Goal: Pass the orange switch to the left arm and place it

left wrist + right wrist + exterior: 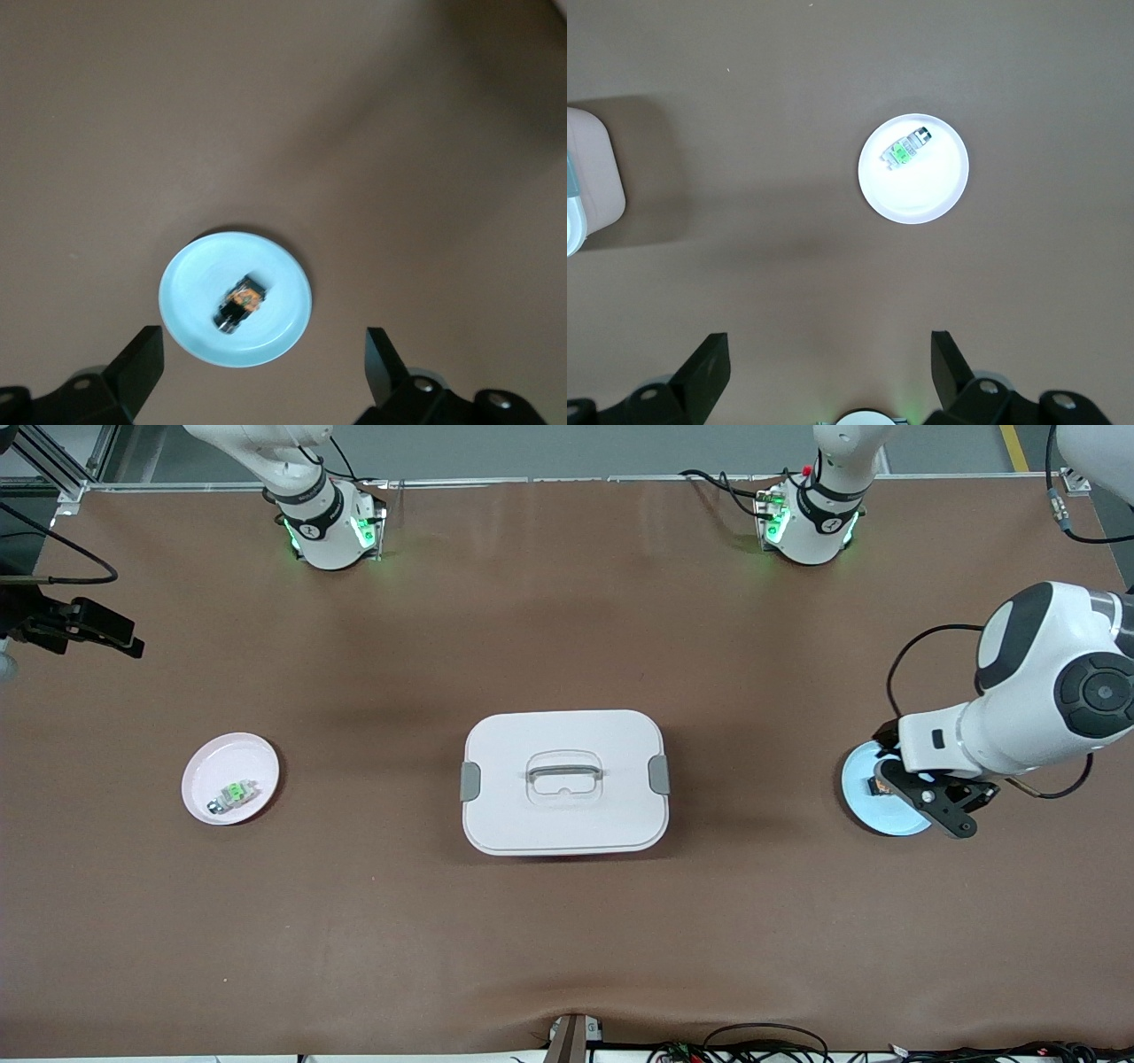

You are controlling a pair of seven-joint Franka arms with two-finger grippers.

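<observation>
The orange switch (880, 786) is a tiny black block with orange markings lying on a light blue plate (861, 804) toward the left arm's end of the table. In the left wrist view the switch (240, 304) lies near the middle of the plate (190, 297). My left gripper (923, 802) hangs open and empty above this plate, its fingers (142, 363) spread wide in the left wrist view. My right gripper (106, 633) is held high at the right arm's end, open and empty (830, 367). The white lidded box (514, 815) stands mid-table between the two plates.
A pale pink plate (213, 766) with a green-and-white component (232, 793) lies toward the right arm's end; the right wrist view shows both the plate (921, 190) and the component (904, 149), and a corner of the box (589, 177). Cables lie along the table's near edge.
</observation>
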